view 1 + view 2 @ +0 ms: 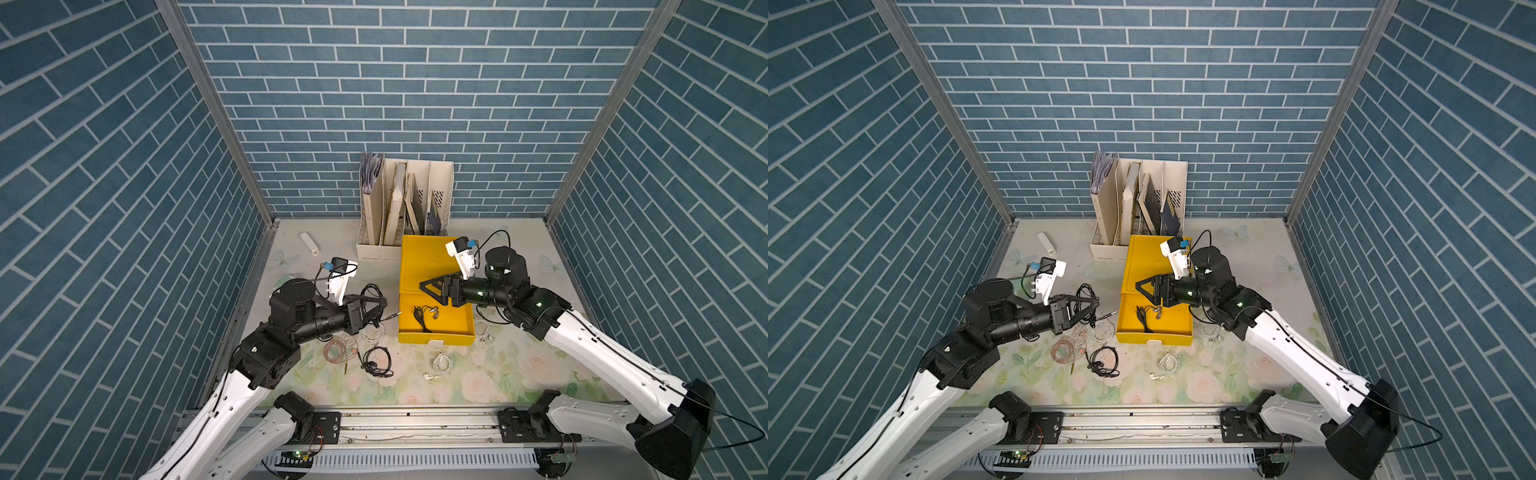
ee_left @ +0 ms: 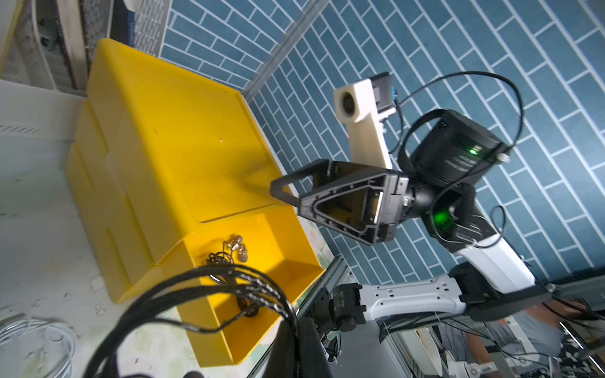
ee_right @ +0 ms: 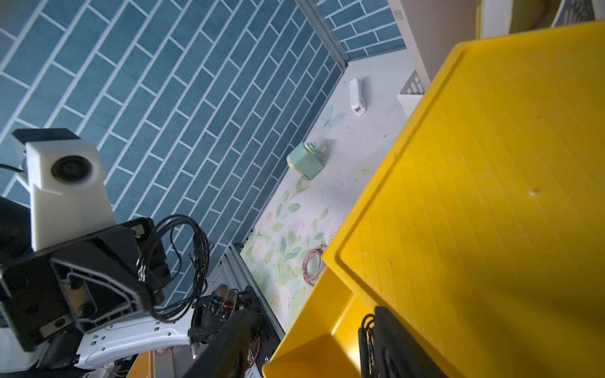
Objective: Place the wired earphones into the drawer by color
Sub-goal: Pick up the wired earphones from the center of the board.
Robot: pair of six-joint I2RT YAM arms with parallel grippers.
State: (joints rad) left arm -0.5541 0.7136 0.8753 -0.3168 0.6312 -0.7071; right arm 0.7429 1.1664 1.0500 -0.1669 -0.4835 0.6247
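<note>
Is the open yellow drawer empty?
No, a coil of black earphones lies on the floor of the drawer in a top view.

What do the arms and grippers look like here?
The left arm and right arm have white shells on the long links and black joints; green lights glow on the right one. Thin black cables run along both. The left gripper and right gripper have black, triangular open-frame fingers, each topped by a white camera mount with a blue connector.
</note>
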